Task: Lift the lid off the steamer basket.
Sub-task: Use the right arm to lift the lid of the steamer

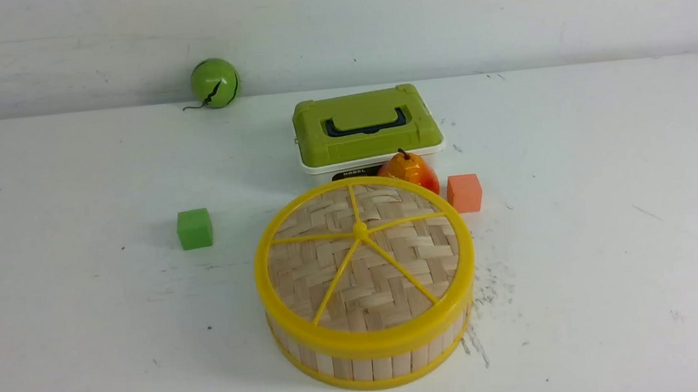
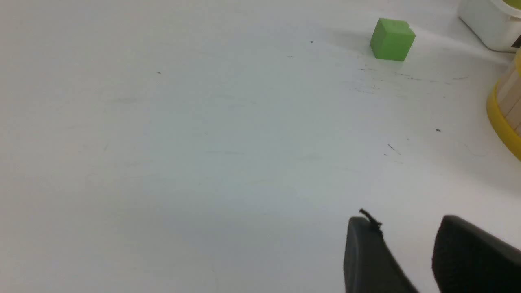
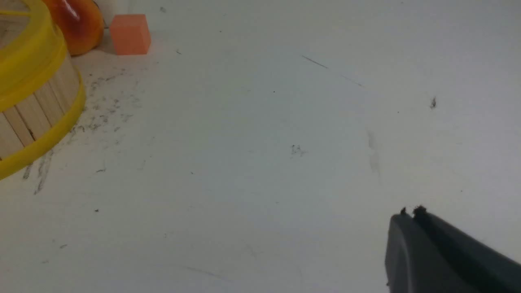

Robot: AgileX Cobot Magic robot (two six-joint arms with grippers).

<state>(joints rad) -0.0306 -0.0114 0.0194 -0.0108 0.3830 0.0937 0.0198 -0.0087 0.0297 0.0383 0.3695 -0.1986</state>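
The lid, a woven bamboo disc with a thick yellow rim and thin yellow spokes, sits on top of the steamer basket at the table's front middle. The basket's slat wall and yellow bottom rim also show in the left wrist view and in the right wrist view, where the lid's rim shows too. Neither gripper shows in the front view. My left gripper is open and empty over bare table. My right gripper is shut and empty, well apart from the basket.
A green-lidded white box stands behind the basket. An orange-red pear and an orange cube sit at the basket's far right. A green cube lies to its left. A green ball rests by the back wall.
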